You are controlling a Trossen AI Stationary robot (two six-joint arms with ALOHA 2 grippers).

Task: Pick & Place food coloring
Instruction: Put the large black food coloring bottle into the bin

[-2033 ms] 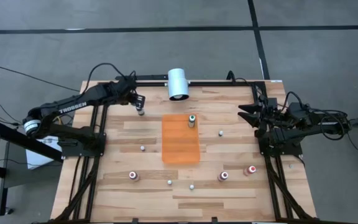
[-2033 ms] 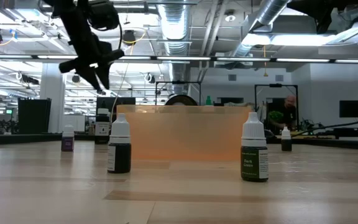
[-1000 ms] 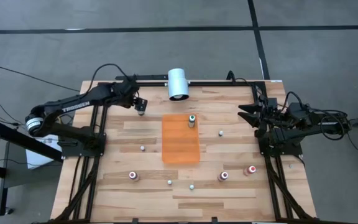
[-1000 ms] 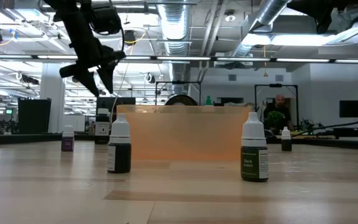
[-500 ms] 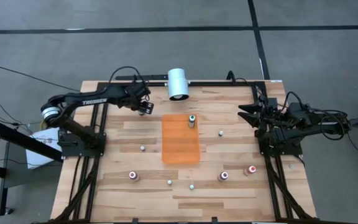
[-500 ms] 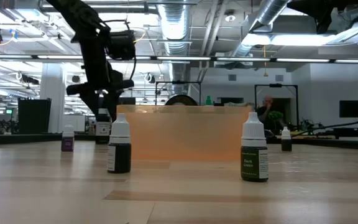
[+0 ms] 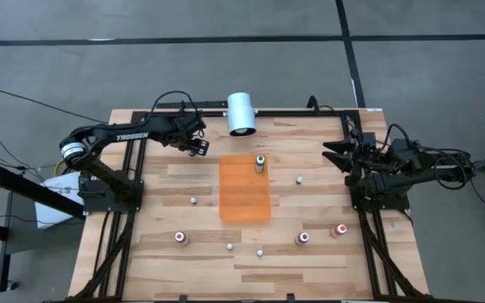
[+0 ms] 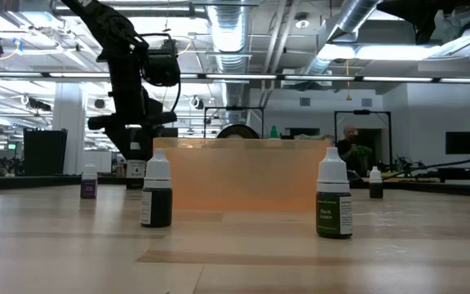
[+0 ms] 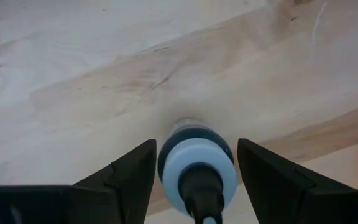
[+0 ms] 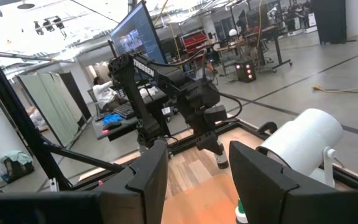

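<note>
Several tiny food coloring bottles stand scattered over the pale wooden table (image 7: 310, 252), which sits on a grey floor inside a black frame. An orange box stands at its middle, with one green-capped bottle (image 7: 260, 162) at the box's far right corner. A white cylinder (image 7: 242, 114) lies at the far edge.

The left gripper (image 7: 199, 147) reaches over the far part of the table, left of the box. Its wrist view looks straight down on a blue bottle (image 9: 196, 163) with a pale cap standing between the open fingers (image 9: 126, 174), which do not touch it. The bottle rests on the wood. The high view hides this bottle under the gripper.

The right gripper (image 7: 331, 151) waits at the table's right edge, fingers apart and empty.

The low view shows the room: ceiling ducts, strip lights, a person far back, and two near bottles, one dark (image 8: 157, 193), one labelled dark green (image 8: 334, 194), before the box's edge.
</note>
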